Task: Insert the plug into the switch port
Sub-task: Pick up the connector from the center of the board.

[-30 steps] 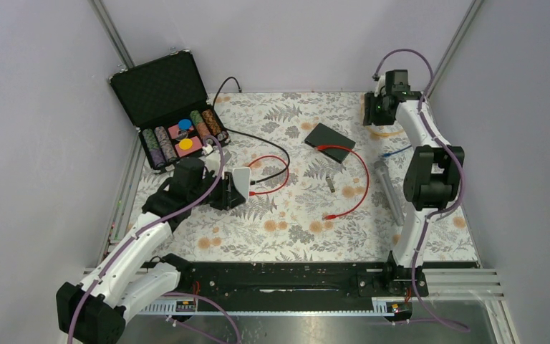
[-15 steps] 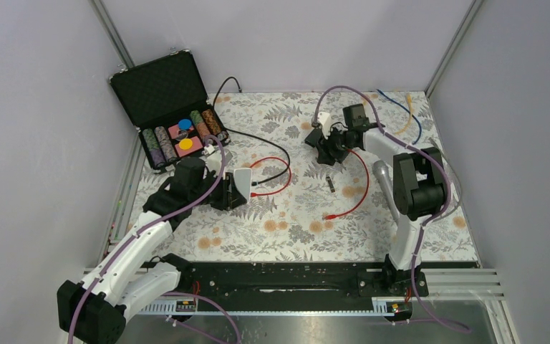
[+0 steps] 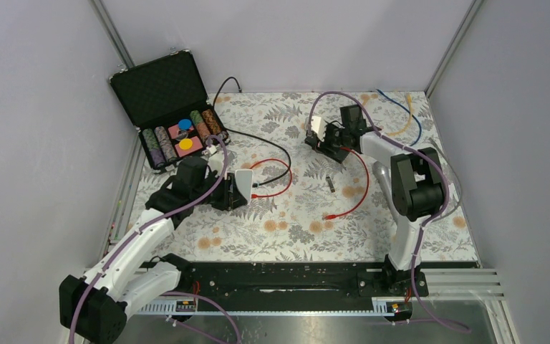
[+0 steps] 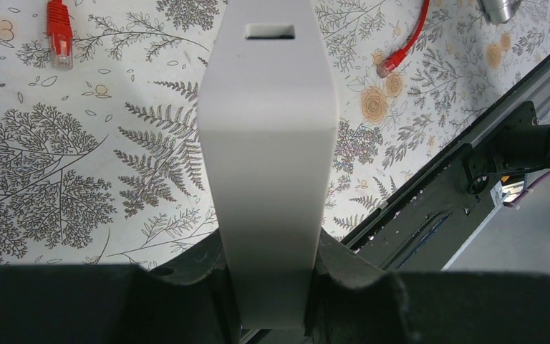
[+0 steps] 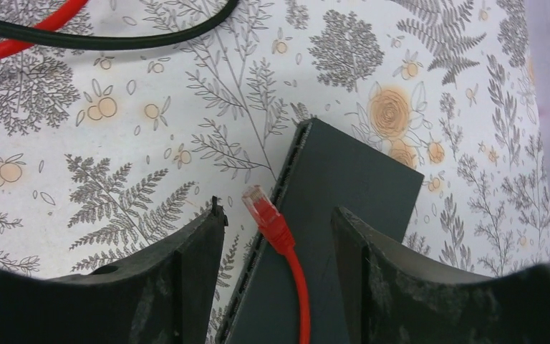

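Progress check: insertion not yet done, as far as the views show.

- Red network cable plug with a clear tip [image 5: 263, 208] lies loose against the ribbed side edge of the flat dark grey notebook. Its red lead trails back over the notebook top. The plug is not seated in any port, and no port opening can be made out along that edge from the right wrist view.
- Right gripper [image 5: 278, 215] hangs over the centre of the flower-printed tabletop [image 3: 293, 222]. Its jaws are spread, one either side of the plug, with a gap on both sides. Nothing is held.
- Left gripper [image 4: 272, 265] is pinching a white plastic slab-shaped box [image 4: 268, 143] by its lower end, holding it upright above the tabletop at centre left. A small rectangular slot shows near the box's top. I cannot tell what the slot is for.
- A second red plug [image 3: 327, 216] lies on the tabletop, well apart from both grippers.
- Black foam-lined case of poker chips [image 3: 175, 115] sits at far left, uninvolved.

Judgement: early stage. The right arm looks placed for the pickup. What remains is to close on the plug, lift it, turn it to face a port and push it home. Finding the port face of the white box is the open question.
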